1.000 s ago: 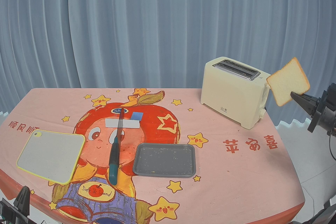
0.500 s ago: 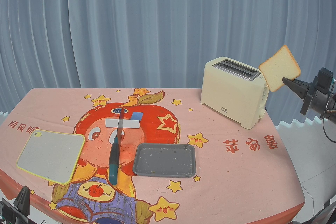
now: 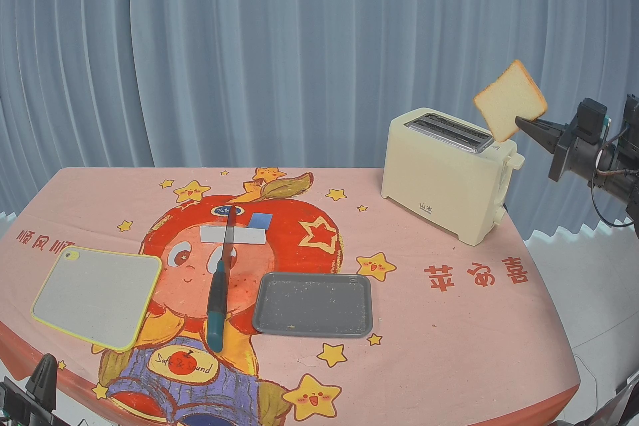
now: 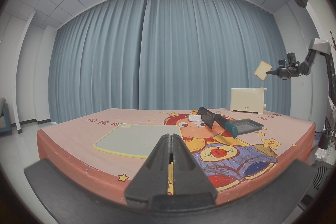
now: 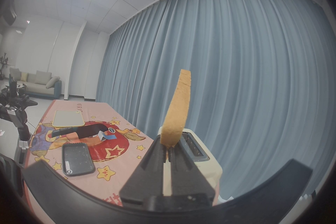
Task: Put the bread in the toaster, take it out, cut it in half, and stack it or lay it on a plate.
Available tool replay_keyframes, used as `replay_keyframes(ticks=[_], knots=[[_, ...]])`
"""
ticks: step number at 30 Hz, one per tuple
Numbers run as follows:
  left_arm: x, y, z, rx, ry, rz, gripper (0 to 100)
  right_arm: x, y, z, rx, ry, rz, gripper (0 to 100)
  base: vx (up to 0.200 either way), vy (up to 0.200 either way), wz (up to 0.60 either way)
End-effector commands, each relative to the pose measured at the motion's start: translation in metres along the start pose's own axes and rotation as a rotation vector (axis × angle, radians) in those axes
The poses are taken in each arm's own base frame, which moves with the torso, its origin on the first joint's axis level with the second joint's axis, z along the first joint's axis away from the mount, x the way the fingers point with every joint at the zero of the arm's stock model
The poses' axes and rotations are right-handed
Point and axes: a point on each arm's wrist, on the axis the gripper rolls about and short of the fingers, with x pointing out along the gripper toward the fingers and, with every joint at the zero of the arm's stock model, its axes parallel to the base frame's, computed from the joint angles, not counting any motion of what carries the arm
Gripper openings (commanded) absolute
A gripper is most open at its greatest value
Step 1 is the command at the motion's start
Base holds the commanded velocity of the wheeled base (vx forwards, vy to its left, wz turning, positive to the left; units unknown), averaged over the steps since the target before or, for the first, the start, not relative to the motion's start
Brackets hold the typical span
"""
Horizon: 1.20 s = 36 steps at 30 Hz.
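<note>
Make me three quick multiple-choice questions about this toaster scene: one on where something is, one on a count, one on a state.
1. Where is the tan square bread slice?
A) in the air above one end of the cream plastic toaster
B) down inside it
C) lying flat beside it

2. How many slots does the toaster's top have?
A) one
B) two
C) four

3. How is the right gripper?
A) open
B) shut, empty
C) shut on the bread slice

Answers: A, the slice hangs clear above the toaster; B, two parallel slots show; C, the gripper pinches the slice's lower right edge.
</note>
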Motion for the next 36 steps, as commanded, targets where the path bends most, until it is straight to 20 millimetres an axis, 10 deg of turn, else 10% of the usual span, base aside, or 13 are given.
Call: replay_keyframes(ticks=[1, 18, 36], knots=[[0.001, 0.000, -0.005, 0.000, 0.008, 0.000, 0, 0.028, -0.009, -0.007, -0.003, 0.007, 0.022, 0, 0.000, 0.000, 0.00], [0.001, 0.000, -0.005, 0.000, 0.007, 0.000, 0, 0.086, -0.035, -0.020, -0.003, 0.004, 0.045, 0, 0.000, 0.000, 0.00], [0.001, 0.000, -0.005, 0.000, 0.008, 0.000, 0, 0.087, -0.032, -0.043, 0.003, 0.067, 0.056, 0, 0.000, 0.000, 0.00]])
